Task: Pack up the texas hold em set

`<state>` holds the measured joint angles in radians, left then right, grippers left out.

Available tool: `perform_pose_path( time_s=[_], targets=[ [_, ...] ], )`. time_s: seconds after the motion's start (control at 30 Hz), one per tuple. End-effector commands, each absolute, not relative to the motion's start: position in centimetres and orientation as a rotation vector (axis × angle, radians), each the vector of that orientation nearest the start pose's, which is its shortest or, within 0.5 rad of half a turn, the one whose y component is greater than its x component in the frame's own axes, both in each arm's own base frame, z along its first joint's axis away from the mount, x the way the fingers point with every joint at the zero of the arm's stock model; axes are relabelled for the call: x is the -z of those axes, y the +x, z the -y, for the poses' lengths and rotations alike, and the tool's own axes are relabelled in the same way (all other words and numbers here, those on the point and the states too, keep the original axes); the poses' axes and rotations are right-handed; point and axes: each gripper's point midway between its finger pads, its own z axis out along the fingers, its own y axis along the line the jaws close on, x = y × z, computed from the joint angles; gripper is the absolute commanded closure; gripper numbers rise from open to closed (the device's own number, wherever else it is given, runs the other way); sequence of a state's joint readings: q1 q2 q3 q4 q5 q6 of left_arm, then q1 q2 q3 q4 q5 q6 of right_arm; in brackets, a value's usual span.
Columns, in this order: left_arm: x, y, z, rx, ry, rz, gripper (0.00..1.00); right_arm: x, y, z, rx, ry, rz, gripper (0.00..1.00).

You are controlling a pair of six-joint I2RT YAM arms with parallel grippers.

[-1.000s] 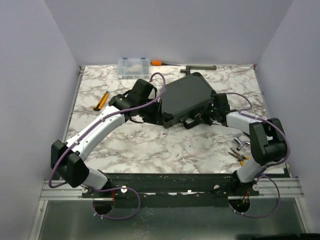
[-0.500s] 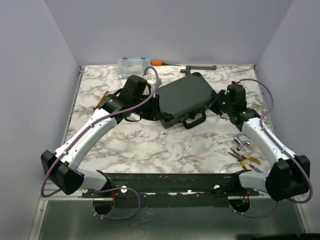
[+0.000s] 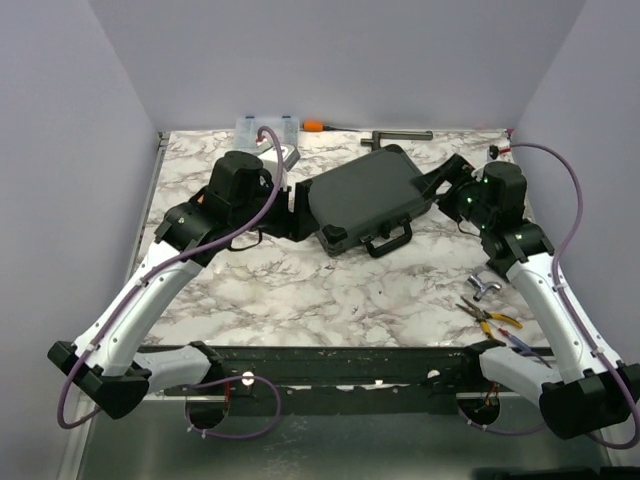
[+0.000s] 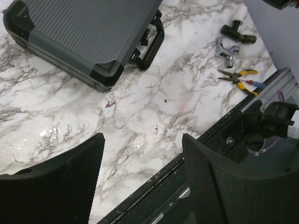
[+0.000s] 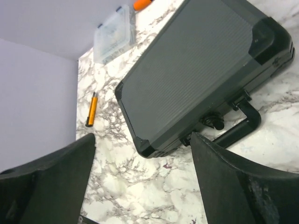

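The texas hold em set is a black hard briefcase, lying shut and flat at mid-table, its handle pointing toward the near edge. It also shows in the left wrist view and the right wrist view. My left gripper hovers just off the case's left side, open, with nothing between its fingers. My right gripper hangs by the case's right corner, jaws wide and empty. Neither gripper touches the case.
At the back edge lie a clear organiser box, an orange-handled tool and a metal bar. Pliers and a metal clamp sit at the near right. An orange utility knife lies left of the case.
Both grippers have opened. Both arms have lifted and drawn back, the left to the left, the right to the right.
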<state>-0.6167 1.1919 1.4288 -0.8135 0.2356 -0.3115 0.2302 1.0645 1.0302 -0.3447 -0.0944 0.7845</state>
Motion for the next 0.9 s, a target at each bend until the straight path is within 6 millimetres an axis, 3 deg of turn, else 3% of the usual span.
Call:
perform_pose_path(
  time_s=[0.0,0.03,0.3,0.63,0.87],
  targets=[
    [-33.4,23.4,21.3,0.717,0.43,-2.093,0.28,-30.7,32.7,-12.8,-0.763,0.405,-1.923,0.07],
    [-33.8,23.3,20.9,0.711,0.417,-2.075,0.24,-31.3,32.6,-12.9,-0.771,0.385,-1.912,0.01],
    [-35.3,23.5,16.9,0.593,0.211,-1.943,0.03,-34.4,31.6,-13.6,-0.808,0.279,-1.873,0.0],
    [-37.0,22.2,12.0,0.557,-0.098,-1.808,0.02,-36.9,29.6,-14.2,-0.899,0.257,-1.824,0.0],
    [-37.6,20.0,9.5,0.552,-0.214,-1.806,0.02,-36.4,27.4,-15.0,-1.009,0.312,-1.837,0.0]
  ],
)
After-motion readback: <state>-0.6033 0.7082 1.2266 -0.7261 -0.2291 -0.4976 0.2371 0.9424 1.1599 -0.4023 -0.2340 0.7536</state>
